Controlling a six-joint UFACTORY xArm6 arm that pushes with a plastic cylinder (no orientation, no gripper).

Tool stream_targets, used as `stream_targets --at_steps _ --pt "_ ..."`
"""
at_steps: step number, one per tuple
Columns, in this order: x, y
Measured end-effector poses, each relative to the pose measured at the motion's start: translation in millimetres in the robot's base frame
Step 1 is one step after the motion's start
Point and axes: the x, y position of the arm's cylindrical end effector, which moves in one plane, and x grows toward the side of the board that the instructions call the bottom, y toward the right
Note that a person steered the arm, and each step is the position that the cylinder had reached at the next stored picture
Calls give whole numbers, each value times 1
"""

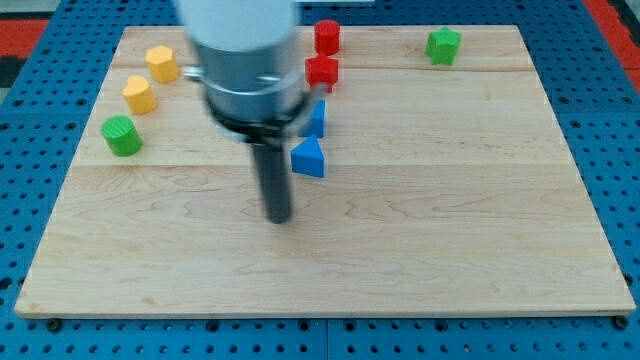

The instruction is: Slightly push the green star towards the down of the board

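Wooden board (420,250) on blue pegboard. My tip (278,219) on bare wood near board centre, just left and near side of blue triangular block (309,158). Second blue block (317,118) beyond it, partly hidden by arm. Two red blocks (322,72) (327,36) far centre. Green star (443,45) far right, well apart from tip. Two yellow blocks (161,63) (139,94) and green cylinder (122,135) far left.

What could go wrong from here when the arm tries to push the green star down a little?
1. My tip is mid-board, far from the green star at the view's top right; crossing over, it may knock the blue blocks beside it.
2. The arm body hides the blocks behind it.
3. The green cylinder at the view's left could be mistaken for the target.
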Motion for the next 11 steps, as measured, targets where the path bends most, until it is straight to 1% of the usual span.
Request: stream_targets --at_steps 1,2,3,4,5,6,7,8,9,11 --pt "-6 103" --pt "-51 195" --pt "-147 255" --pt "-255 287" --pt "-324 291" --pt "-315 253" --pt "-307 141" --pt "-307 106" --pt "-282 121" --pt "-187 124"
